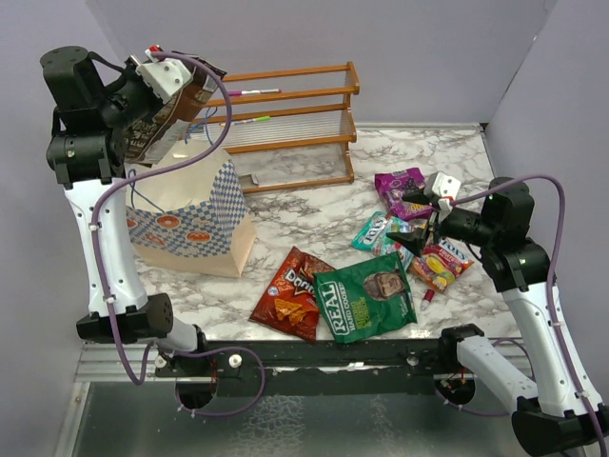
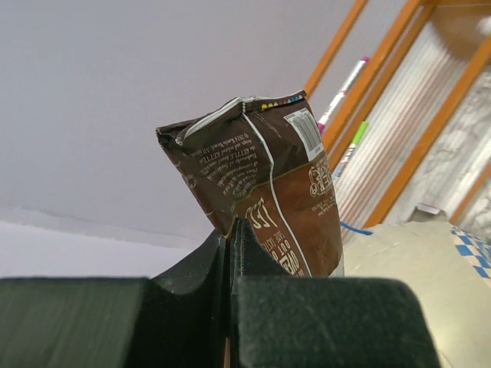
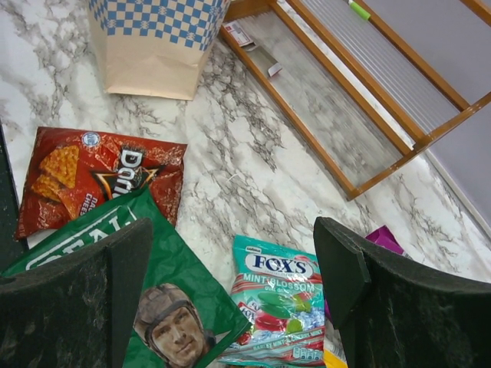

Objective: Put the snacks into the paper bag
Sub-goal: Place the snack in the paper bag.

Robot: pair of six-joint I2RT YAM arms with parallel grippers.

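Brown snack bag (image 1: 176, 114) hangs pinched in the left gripper (image 1: 190, 90), above the paper bag (image 1: 195, 224). Right gripper (image 1: 425, 211) hovers over the candy packs (image 1: 419, 224); Doritos (image 1: 293, 293) and REAL chips (image 1: 369, 297) lie flat on the marble table (image 1: 314, 214).
Left wrist: jaws clamped on the snack bag's lower edge.
Right wrist: jaws spread wide, teal Fox's pack (image 3: 276, 307) below.

Top view. Upper left: left gripper (image 1: 176, 84) clamped on a glossy brown bag (image 1: 162, 124), held tilted above the open checkered paper bag (image 1: 224, 205) standing at left. Upper centre: wooden rack (image 1: 295, 95). Lower centre, flat on the marble table (image 1: 304, 214): red Doritos packet (image 1: 290, 295) touching the green REAL chips (image 1: 366, 300). Right: right gripper (image 1: 419, 217), jaws apart, over the teal pack (image 1: 373, 230), between the magenta pack (image 1: 398, 181) and the red-yellow pack (image 1: 442, 265).
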